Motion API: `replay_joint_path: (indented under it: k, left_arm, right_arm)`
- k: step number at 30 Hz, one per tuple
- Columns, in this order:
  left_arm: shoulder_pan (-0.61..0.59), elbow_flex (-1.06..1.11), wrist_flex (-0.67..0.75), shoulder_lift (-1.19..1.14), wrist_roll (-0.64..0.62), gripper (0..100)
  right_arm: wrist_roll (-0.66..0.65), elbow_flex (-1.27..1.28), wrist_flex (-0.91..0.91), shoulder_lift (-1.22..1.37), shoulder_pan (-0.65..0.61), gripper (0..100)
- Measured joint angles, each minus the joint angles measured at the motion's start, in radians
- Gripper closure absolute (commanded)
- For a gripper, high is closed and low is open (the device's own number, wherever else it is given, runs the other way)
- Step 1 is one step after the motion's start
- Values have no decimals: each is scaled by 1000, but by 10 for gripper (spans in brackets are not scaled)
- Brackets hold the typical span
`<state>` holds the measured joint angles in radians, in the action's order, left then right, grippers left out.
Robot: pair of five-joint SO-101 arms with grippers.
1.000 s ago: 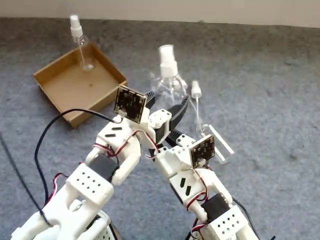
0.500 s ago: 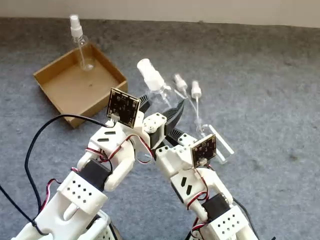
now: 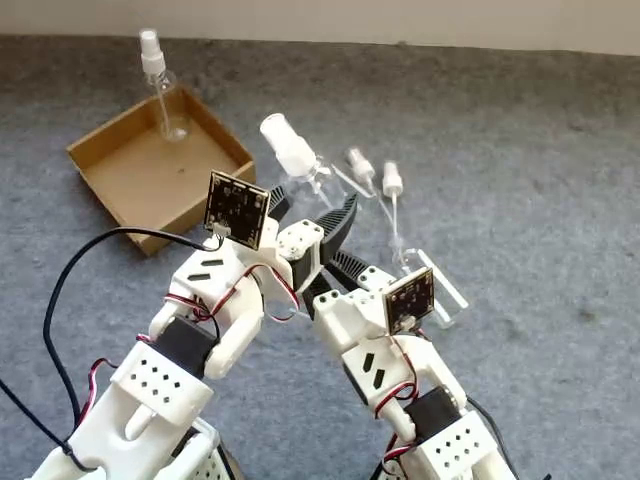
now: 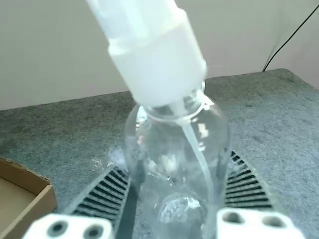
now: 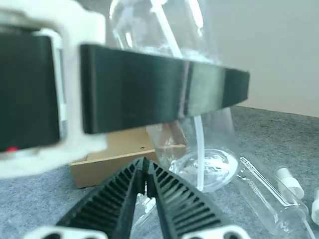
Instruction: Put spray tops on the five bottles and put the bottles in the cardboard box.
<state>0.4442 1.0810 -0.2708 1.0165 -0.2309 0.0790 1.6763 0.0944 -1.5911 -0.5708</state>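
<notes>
Clamping the round bottle [image 3: 308, 182] across its belly, the left jaws were closed on it, one ribbed finger on each side, as the left wrist view showed [image 4: 174, 164]. Its spray top [image 3: 285, 143] was already seated on the neck, with the dip tube running down inside the glass. The bottle's long axis was tilted, with the top leaning away from the jaws and toward the cardboard box [image 3: 130, 185].

That box lay beyond the left jaws and off to their left, near but not yet under the bottle. The coming move therefore looked like a short carry out and leftward, followed by righting the bottle over the open box. The left arm [image 3: 215, 290] was plainly the nearer one to the box. The right jaws sat just beneath the held bottle's base, pressed together with nothing between them, so they seemed free to let go of this step.

Inside the box, one slim bottle [image 3: 165, 100] with its top on stood upright in the far corner, and the rest of the floor was bare. Out to the right of both jaws, two loose spray tops [image 3: 392, 182] and a narrow clear bottle [image 3: 437, 287] lay on the grey bench [image 3: 540, 150]. Most of the task appeared to remain.
</notes>
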Motion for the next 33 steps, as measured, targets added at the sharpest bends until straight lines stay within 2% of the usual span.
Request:
replay_joint_path:
  k: [22, 29, 33]
  left_arm:
    - [-9, -18, -49, 0, -5, 994]
    - [-207, -17, -63, 0, 0, 995]
    - [-336, -43, -64, 0, 69, 994]
  right_arm:
    - [0, 0, 0, 2, 34, 986]
    - [2, 0, 0, 2, 72, 986]
    - [2, 0, 0, 2, 80, 986]
